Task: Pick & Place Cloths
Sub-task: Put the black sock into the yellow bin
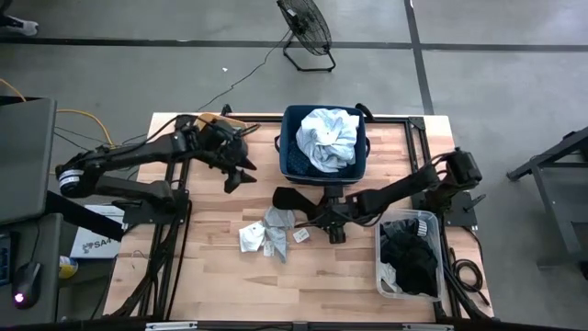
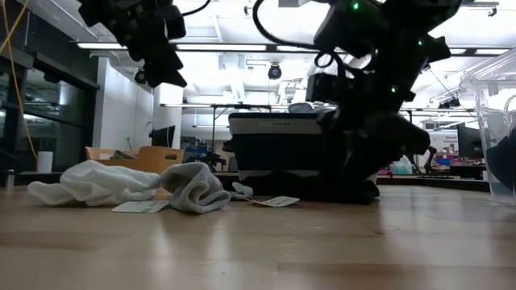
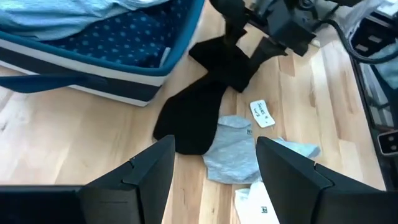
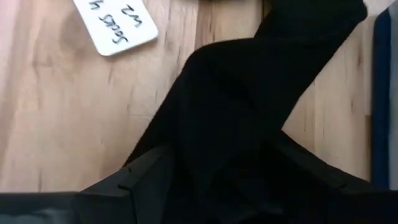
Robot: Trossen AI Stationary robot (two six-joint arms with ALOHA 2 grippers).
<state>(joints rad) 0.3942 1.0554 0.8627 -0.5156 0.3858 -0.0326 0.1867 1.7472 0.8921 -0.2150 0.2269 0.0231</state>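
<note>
A black cloth (image 1: pixel 292 197) lies flat on the wooden table in front of the navy bin (image 1: pixel 290 147). A pale blue-white shirt (image 1: pixel 329 138) lies in the bin on a dark-blue patterned one (image 3: pixel 106 43). My right gripper (image 4: pixel 230 180) is down at the black cloth's (image 4: pixel 249 93) right end, open, one finger on each side of the fabric. Grey socks (image 1: pixel 276 223) and small white pieces (image 1: pixel 250 237) lie on the table nearer the front. My left gripper (image 3: pixel 214 168) hangs open and empty above the table, left of the bin. My right gripper straddles the black cloth's end (image 3: pixel 239 65), coming from above and from the table's right, slanting down. The cloth fills the gap between the fingers and lies on the table. Whether the fingers touch it, I cannot tell.
A clear plastic tub (image 1: pixel 432 230) with dark cloths stands at the table's right front. A paper tag (image 4: pixel 115 22) lies on the wood beside the black cloth. Bare wood spreads along the near edge and at the left front.
</note>
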